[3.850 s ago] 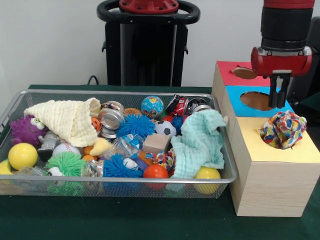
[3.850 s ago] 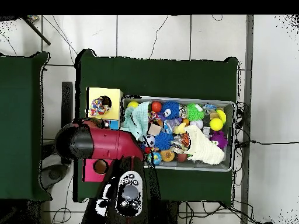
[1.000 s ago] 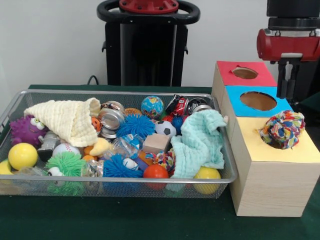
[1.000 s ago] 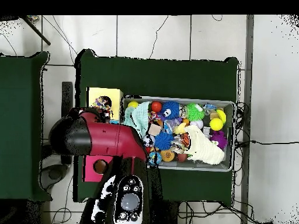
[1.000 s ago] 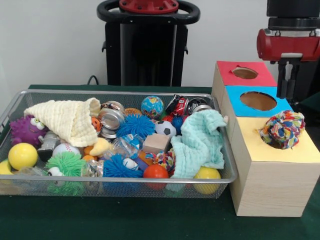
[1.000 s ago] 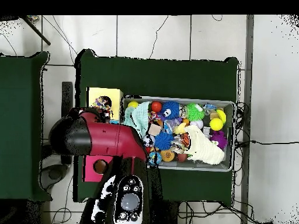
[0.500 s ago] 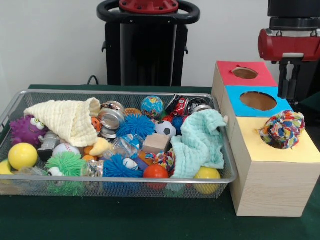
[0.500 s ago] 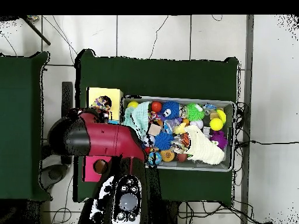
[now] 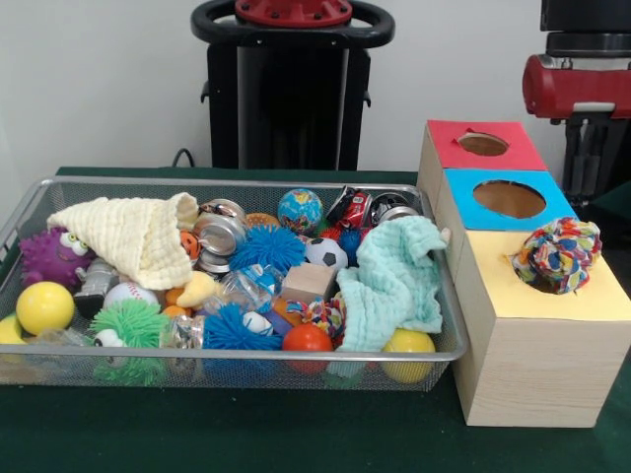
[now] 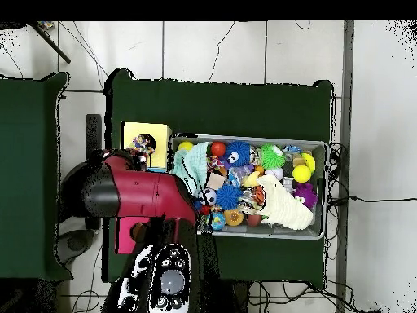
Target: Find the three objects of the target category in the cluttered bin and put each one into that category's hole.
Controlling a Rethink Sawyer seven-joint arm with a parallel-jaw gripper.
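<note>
Bulging from round yellow hole (image 9: 541, 280): knotted multicolour cloth ball (image 9: 558, 252).

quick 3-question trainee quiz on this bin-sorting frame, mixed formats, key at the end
1. True or false: the multicoloured cloth ball has dropped fully through the yellow hole.
2. Which hole colour sits between the other two on the box? A) red B) blue C) yellow
3. Fill in: in the bin, the mint cloth lies at the end nearest the ____.

Key:
1. False. It sits on the yellow top, bulging above the hole.
2. B. The blue hole is between the red hole and the yellow one.
3. Box. The cream cloth lies toward the other end. The gripper hangs beside the box, touching nothing.
</note>
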